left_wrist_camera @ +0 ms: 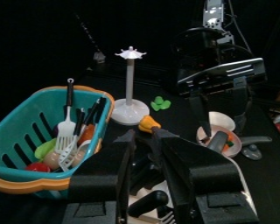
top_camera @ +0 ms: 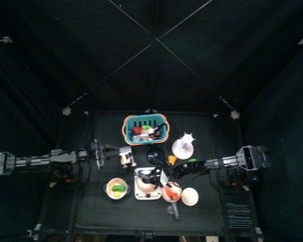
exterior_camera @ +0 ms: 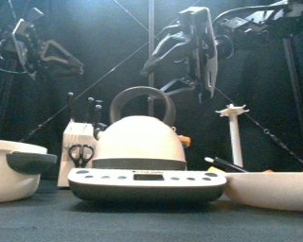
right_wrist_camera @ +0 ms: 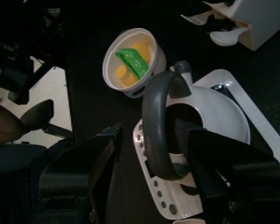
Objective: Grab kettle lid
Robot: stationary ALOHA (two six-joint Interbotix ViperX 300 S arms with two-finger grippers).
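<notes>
Kettle (exterior_camera: 141, 142): white body with a black arched handle (right_wrist_camera: 160, 118), seated on a black-and-white base (exterior_camera: 147, 183) at the front centre of the tabletop (exterior_camera: 141, 222).
Kettle lid (exterior_camera: 139, 123): off the kettle, lying on the tabletop by the pan's handle.
Right gripper (right_wrist_camera: 149, 166): beside the kettle, pointing towards it. Jaws spread wide, holding nothing.
Kettle relative to right jaws: the handle runs through the gap between the two jaws in the right wrist view; the kettle's open mouth lies beneath it. In the front view the gripper (exterior_camera: 199, 43) hangs behind the handle, apart from it.
Left gripper (left_wrist_camera: 143, 171): at the left side of the tabletop, away from the kettle. Jaws parted, nothing between them.
Teal basket (left_wrist_camera: 38, 131): at the rear of the tabletop, holding utensils, including a spatula (left_wrist_camera: 67, 122).
White stand (left_wrist_camera: 129, 83): upright post on a round foot, just beside the basket.
Left bowl (right_wrist_camera: 136, 59): white, beside the kettle, containing a green item and something orange.
Right bowl (exterior_camera: 271, 185): white, on the other side of the kettle base.
Knife block (exterior_camera: 80, 142): white, behind the kettle to its left in the front view.
</notes>
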